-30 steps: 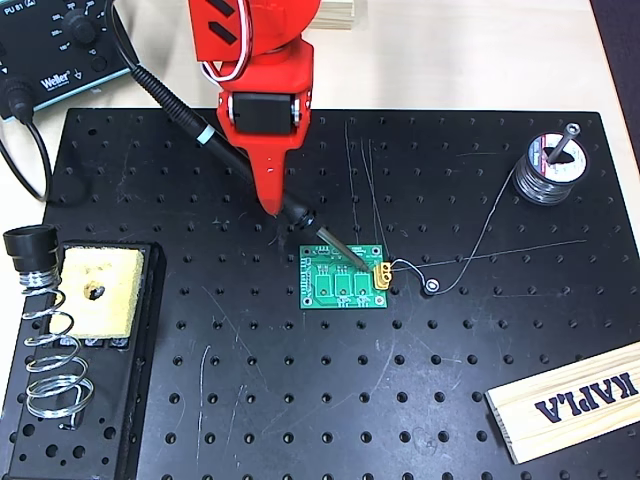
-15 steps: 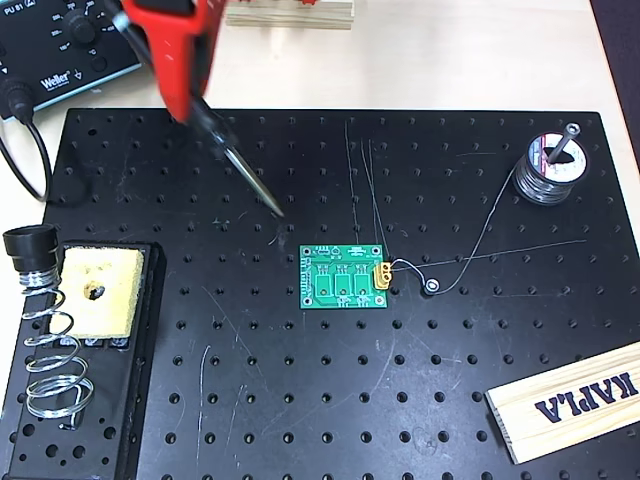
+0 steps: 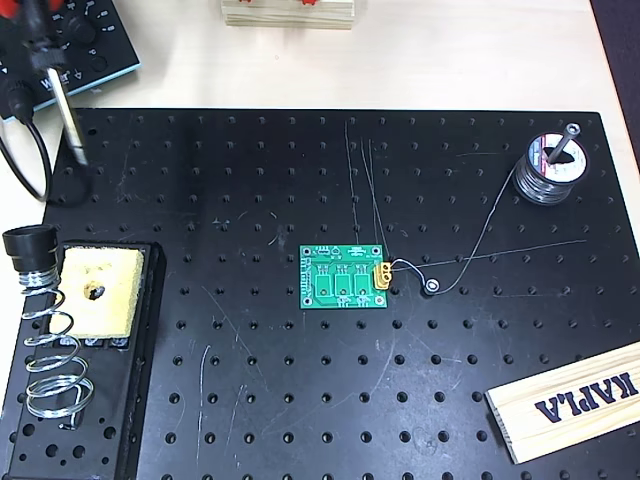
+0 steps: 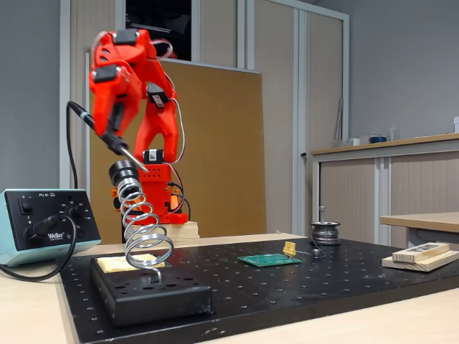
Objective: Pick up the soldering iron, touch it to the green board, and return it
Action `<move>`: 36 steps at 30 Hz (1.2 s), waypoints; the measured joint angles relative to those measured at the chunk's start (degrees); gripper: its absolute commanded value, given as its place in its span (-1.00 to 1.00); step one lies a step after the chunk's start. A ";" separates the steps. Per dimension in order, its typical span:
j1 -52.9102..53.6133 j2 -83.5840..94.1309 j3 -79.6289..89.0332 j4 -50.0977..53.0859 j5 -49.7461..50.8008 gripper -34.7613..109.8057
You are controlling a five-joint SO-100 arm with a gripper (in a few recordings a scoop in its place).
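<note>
The soldering iron (image 3: 68,112) hangs at the board plate's far left corner in the overhead view, its metal tip pointing down toward the plate. In the fixed view my red gripper (image 4: 111,130) is shut on the soldering iron (image 4: 122,149), held high above the coiled spring stand (image 4: 143,223), tip slanting down to the right. The green board (image 3: 345,277) lies flat mid-plate with its yellow connector at the right edge, far from the iron; it also shows as the green board (image 4: 269,259).
A Weller station (image 3: 80,40) sits at top left, the spring stand (image 3: 48,345) and yellow sponge (image 3: 100,290) at left. A solder spool (image 3: 548,166) with trailing wire stands at right, a wooden block (image 3: 565,400) at bottom right.
The arm swung away from the green board, carrying the iron up and to the far left corner. The tip no longer touches the board.
</note>
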 measured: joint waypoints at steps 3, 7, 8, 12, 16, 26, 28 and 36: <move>2.55 -2.72 -3.16 0.79 1.49 -0.52; 3.34 -5.27 -5.62 0.62 2.72 -0.52; 3.34 -6.42 -6.33 0.62 2.72 -0.52; 2.99 -10.37 -9.84 0.62 2.72 -0.52; 2.37 -12.83 -12.57 0.62 2.72 -0.52; -0.70 -18.19 -17.23 0.26 4.13 -0.52; -1.49 -18.98 -17.75 0.09 4.66 -0.52; -3.08 -21.53 -18.63 -1.05 5.71 -0.52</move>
